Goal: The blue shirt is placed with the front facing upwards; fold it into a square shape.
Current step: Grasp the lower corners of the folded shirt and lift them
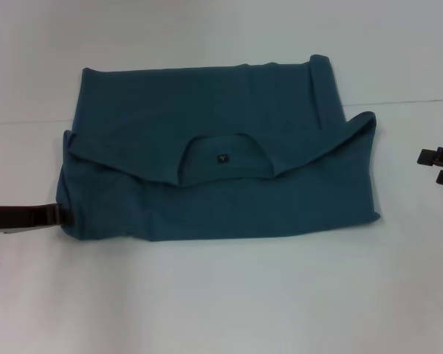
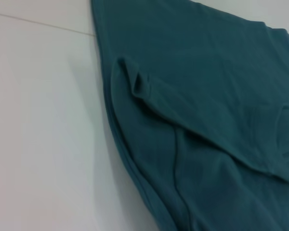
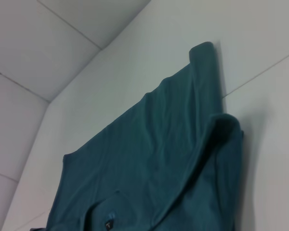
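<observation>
You are handling a soft, light dark teal-blue cotton T-shirt (image 1: 221, 169), partly folded mid-table, so take its layered side edges; the left gripper (image 1: 63, 216) is touching its near-left corner, fingers unreadable, while the right gripper (image 1: 437, 167) is waiting apart, open.

White table (image 1: 221, 295), faint seam line running across its far part. Only the blue shirt (image 1: 207, 147) lies on it, centred: partly folded, near half doubled over the far half, neck opening and small dark label showing, far right edge rolled.
</observation>
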Robot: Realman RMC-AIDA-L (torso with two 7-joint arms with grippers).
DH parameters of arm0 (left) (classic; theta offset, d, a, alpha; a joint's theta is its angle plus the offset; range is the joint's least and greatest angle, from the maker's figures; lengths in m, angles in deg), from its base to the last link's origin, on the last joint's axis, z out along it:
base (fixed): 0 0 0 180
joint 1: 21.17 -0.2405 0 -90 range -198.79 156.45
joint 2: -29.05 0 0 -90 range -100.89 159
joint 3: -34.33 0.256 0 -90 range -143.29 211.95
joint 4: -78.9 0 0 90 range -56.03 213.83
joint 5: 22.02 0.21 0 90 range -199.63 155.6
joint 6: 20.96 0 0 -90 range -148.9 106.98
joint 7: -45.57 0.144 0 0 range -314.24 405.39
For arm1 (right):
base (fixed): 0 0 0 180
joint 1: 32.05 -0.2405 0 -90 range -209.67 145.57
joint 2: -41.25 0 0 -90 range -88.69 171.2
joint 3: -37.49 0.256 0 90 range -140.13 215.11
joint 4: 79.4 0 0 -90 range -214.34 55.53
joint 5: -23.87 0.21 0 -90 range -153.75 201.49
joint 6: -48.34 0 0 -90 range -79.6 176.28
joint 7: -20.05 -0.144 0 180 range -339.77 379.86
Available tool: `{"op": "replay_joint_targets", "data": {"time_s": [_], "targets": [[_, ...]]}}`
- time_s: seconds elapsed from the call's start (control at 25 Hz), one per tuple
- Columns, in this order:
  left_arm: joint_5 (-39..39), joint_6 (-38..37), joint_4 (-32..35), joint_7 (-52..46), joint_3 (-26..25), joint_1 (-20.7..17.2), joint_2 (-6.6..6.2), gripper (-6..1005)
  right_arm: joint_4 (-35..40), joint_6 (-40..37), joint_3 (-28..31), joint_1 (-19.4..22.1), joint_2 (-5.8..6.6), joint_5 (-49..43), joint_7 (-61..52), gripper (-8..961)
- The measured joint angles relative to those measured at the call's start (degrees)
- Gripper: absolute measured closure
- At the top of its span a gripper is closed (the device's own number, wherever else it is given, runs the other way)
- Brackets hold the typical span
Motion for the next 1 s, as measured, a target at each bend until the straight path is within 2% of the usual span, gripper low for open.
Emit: {"op": "replay_joint_targets", "data": {"time_s": [0.08,0.24,0.36,0.52,0.68,0.76,0.84,0.92,1.0], "targets": [[0.0,-0.9,-1.4,-0.1,0.0,-0.6,0.16,964,0.2,-1.3,-0.1,0.1,0.61,-0.2,-0.7,118],[0.0,-2.8,-4.2,-0.4,0.0,-1.9,0.54,963,0.3,-4.7,-0.6,-0.2,3.52,-3.2,-3.8,118],[0.0,-3.6,-4.7,-0.4,0.0,-2.1,0.60,964,1.1,-7.4,-0.7,-0.5,5.19,-4.8,-5.9,119],[0.0,-3.9,-5.0,-0.2,0.0,-2.0,0.68,964,4.5,-11.3,-0.9,-1.7,6.68,-7.8,-9.6,116],[0.0,-4.0,-5.1,0.0,0.0,-1.8,0.57,965,5.8,-14.5,-1.0,-5.1,8.09,-11.8,-14.2,104],[0.0,-4.1,-5.1,0.2,0.0,-1.7,0.53,965,6.8,-15.5,-1.5,-7.1,8.02,-15.0,-16.9,98],[0.0,-4.1,-5.2,0.5,0.0,-1.6,0.48,964,7.8,-15.9,-3.0,-9.3,7.36,-18.7,-19.1,79],[0.0,-4.1,-5.1,0.8,0.0,-1.6,0.42,963,8.0,-15.5,-4.2,-11.3,6.24,-21.3,-20.1,46],[0.0,-4.1,-4.9,1.2,-0.1,-1.6,0.38,963,8.0,-14.6,-4.8,-12.7,4.58,-22.9,-20.1,14]]}}
